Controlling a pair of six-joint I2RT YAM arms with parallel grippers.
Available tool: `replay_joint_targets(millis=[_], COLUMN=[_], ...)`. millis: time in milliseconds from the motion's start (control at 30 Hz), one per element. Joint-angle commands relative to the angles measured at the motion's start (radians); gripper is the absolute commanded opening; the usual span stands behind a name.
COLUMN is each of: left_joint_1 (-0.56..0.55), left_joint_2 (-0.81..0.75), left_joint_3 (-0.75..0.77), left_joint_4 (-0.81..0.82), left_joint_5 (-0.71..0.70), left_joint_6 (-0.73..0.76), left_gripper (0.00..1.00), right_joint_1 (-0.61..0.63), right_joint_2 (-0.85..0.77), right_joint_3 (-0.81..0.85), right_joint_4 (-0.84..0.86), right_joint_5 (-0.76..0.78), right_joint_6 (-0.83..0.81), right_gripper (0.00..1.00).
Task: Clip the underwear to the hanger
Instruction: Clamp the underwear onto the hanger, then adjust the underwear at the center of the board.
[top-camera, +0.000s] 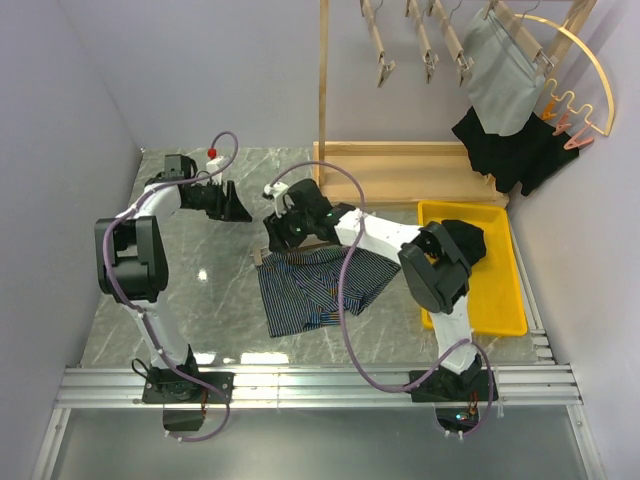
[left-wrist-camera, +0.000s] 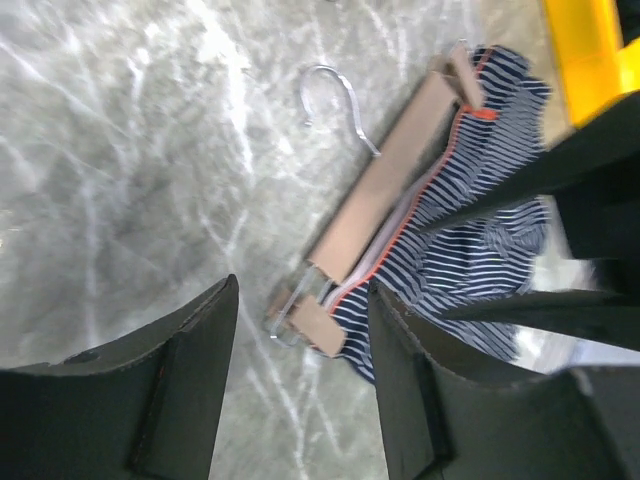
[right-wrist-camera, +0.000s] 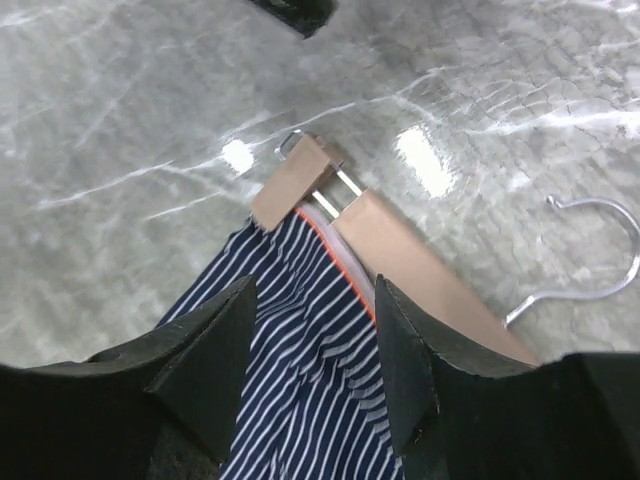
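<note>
Striped navy underwear (right-wrist-camera: 300, 400): lying flat on the table (right-wrist-camera: 110, 130) directly beneath the right gripper (right-wrist-camera: 315, 290), with its orange-edged waistband running along the wooden hanger (right-wrist-camera: 430, 270).

First clip (right-wrist-camera: 295, 180): sitting just ahead of the right jaws, over the waistband corner, and appearing to be biting the cloth.

Second clip (left-wrist-camera: 465, 75): lying far ahead of the left jaws, at the other end of the bar and across the waistband there. It is also looking closed on the fabric.

Progress, as a judgement: both clips seem to be gripping, so the clipping is looking done or very nearly so. At most a check that each clip is holding is remaining. How deep the cloth is sitting inside either clip is not showing.

Right gripper: jaws standing moderately wide and holding nothing. The fingers (right-wrist-camera: 200, 370) are framing the stripes without visibly pinching them; whether the tips are brushing the cloth I cannot tell.

Left gripper (left-wrist-camera: 300, 290): jaws standing about as wide, empty and touching nothing. The hanger is lying ahead of them, and the top view is showing this gripper well apart from it.

Yellow tray (top-camera: 500, 310): sitting beyond the right arm and carrying a black garment (top-camera: 465, 240).
</note>
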Motion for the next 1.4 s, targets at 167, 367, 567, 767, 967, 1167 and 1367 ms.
replay_joint_targets(millis=[167, 367, 567, 767, 967, 1167, 1367], left_joint_1=[-0.139, -0.294, -0.450, -0.553, -0.570, -0.570, -0.569], left_joint_2=[-0.128, -0.114, -0.062, -0.014, 0.026, 0.030, 0.029], left_joint_3=[-0.052, -0.063, -0.032, -0.025, -0.020, -0.048, -0.078], left_joint_4=[0.075, 0.147, 0.181, 0.184, 0.187, 0.190, 0.127], left_joint_5=[-0.198, -0.371, -0.519, -0.630, -0.710, -0.751, -0.742], left_joint_6=[0.098, 0.120, 0.185, 0.259, 0.275, 0.311, 0.367], left_gripper=[0.55, 0.54, 0.54, 0.52, 0.52, 0.51, 0.52], right_joint_1=[-0.155, -0.363, -0.490, -0.550, -0.573, -0.581, -0.584], right_joint_2=[-0.313, -0.419, -0.480, -0.511, -0.517, -0.516, -0.507], right_joint_3=[-0.081, -0.163, -0.222, -0.250, -0.238, -0.230, -0.212], right_joint_4=[-0.019, -0.116, -0.202, -0.238, -0.271, -0.281, -0.304], right_joint_5=[-0.090, -0.129, -0.124, -0.109, -0.113, -0.115, -0.130], right_joint_6=[0.072, 0.064, 0.041, 0.017, 0.009, 0.009, -0.029], right_gripper=[0.58, 0.58, 0.61, 0.61, 0.61, 0.62, 0.69])
